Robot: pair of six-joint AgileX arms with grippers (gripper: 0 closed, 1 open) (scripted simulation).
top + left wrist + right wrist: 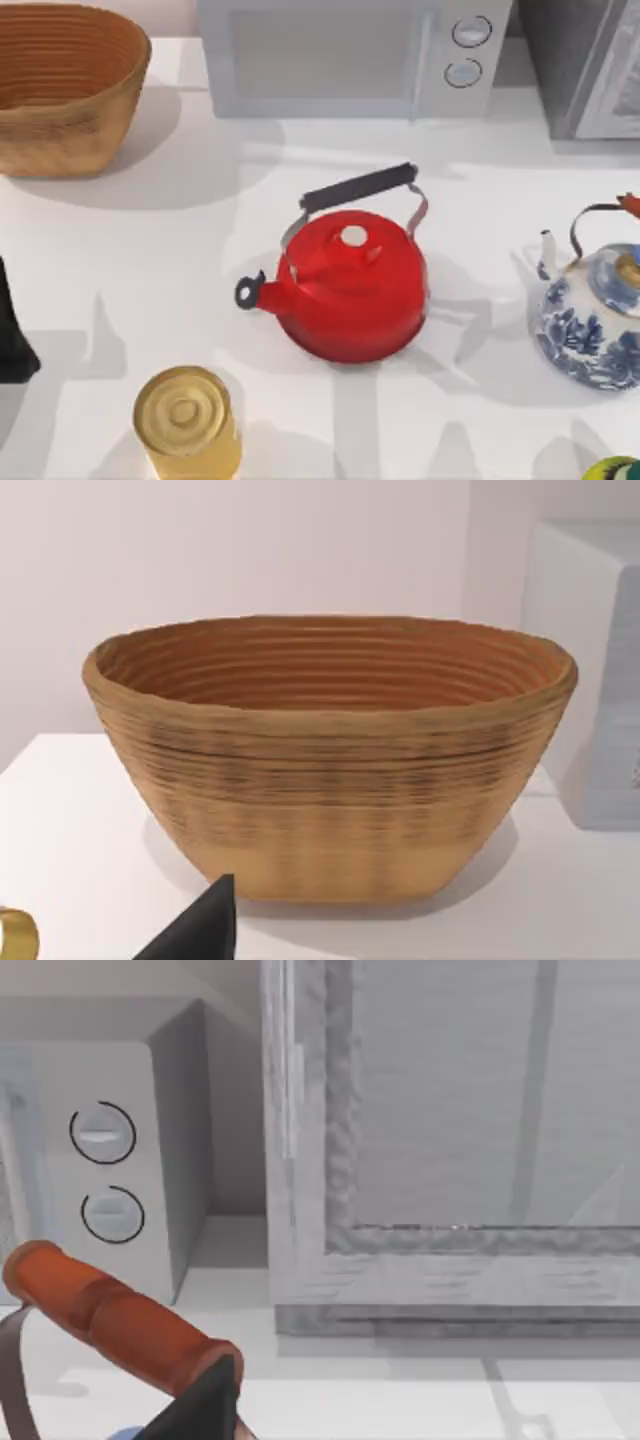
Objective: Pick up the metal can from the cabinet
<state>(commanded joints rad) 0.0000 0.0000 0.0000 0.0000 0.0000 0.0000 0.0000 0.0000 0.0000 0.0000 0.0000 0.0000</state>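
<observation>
The metal can [187, 422] stands upright on the white tabletop [120, 260], near the front edge and toward the left side. Its gold lid faces up and it touches nothing else. A small gold piece of another object [15, 935] appears in the left wrist view, at the edge of the picture.

The left gripper [12, 335] is at the far left edge of the top view, a dark shape a little behind the can and apart from it. I cannot tell if its fingers are open or closed. In the left wrist view one dark finger tip [200, 928] points toward a woven basket [330, 755], which stands at the back left corner of the tabletop.

In the middle of the tabletop there is a red kettle [345, 280] with a black handle — its spout points to the left. Behind it stands a white microwave [350, 55] with two round knobs. At the right side is a blue and white teapot [590, 320].

The right wrist view shows one dark finger tip [205, 1405] of the right gripper just in front of an orange handle [110, 1320], with a grey cabinet [450, 1140] and the microwave behind. The state of these fingers I cannot tell.
</observation>
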